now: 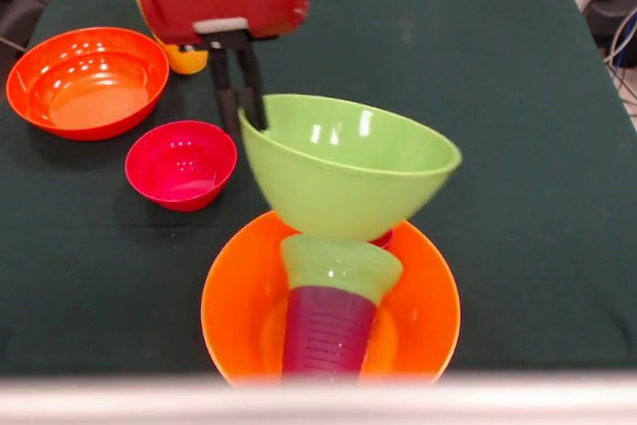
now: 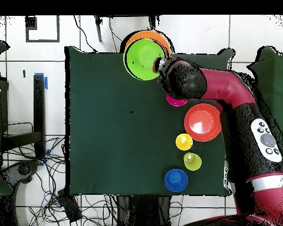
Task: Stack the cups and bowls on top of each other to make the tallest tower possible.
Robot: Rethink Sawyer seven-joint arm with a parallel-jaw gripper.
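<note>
The large green plastic bowl is gripped at its rim by the closed gripper. It is held tilted above the stack in the large yellow-orange bowl.

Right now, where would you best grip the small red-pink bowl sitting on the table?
Grip the small red-pink bowl by its thin rim, from straight above: it sits upright and open, with one finger inside and one outside. The side away from the orange-red bowl faces the held green bowl.
</note>
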